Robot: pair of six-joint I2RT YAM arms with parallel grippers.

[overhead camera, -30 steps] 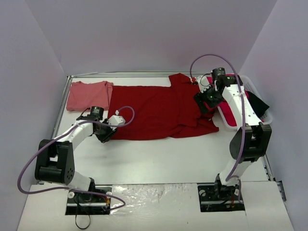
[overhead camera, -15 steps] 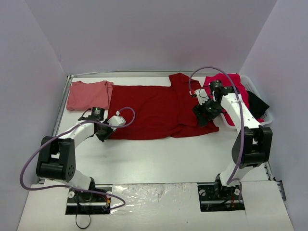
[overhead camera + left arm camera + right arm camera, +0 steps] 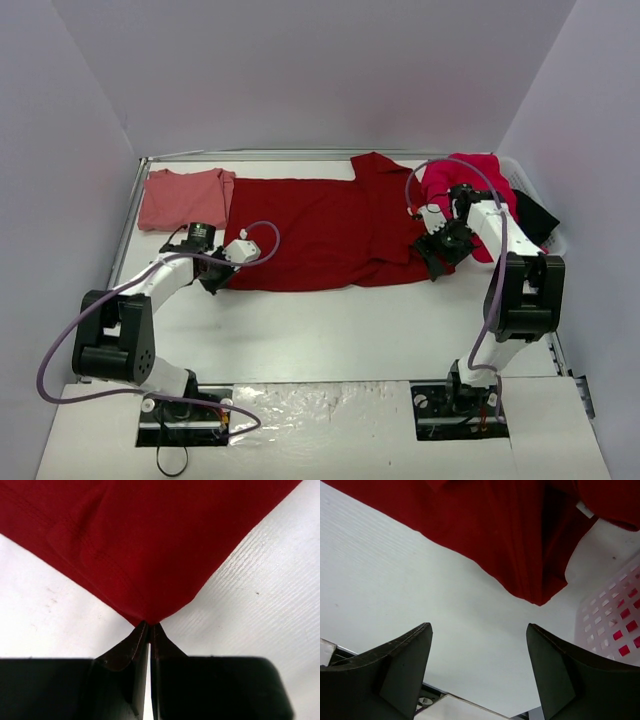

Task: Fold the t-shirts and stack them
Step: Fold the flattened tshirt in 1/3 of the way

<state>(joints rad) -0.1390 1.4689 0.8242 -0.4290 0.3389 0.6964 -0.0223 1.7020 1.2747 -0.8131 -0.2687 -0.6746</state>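
Pinching one corner of the dark red shirt [image 3: 150, 540], the left gripper [image 3: 149, 629] has its two fingers pressed together with the tip of the hem caught between them. This is the shirt's near left corner, low against the white table [image 3: 330, 320]. From there the shirt lies spread flat across the middle of the table, reaching to the right, with a sleeve pointing to the far edge.

The right gripper [image 3: 479, 630] is released, its fingers wide apart and holding nothing. It hangs over bare table just beside the shirt's near right corner, which lies a little ahead of the fingertips in the wrist view.

A salmon shirt [image 3: 180, 198] lies folded small at the far left of the table, right against the left end of the dark red shirt. To the right of the right gripper stands a white basket [image 3: 615, 625] with holes in its wall. A raspberry shirt [image 3: 470, 180] is heaped in it, partly draped over its left rim, with a black item [image 3: 535, 215] beside it.
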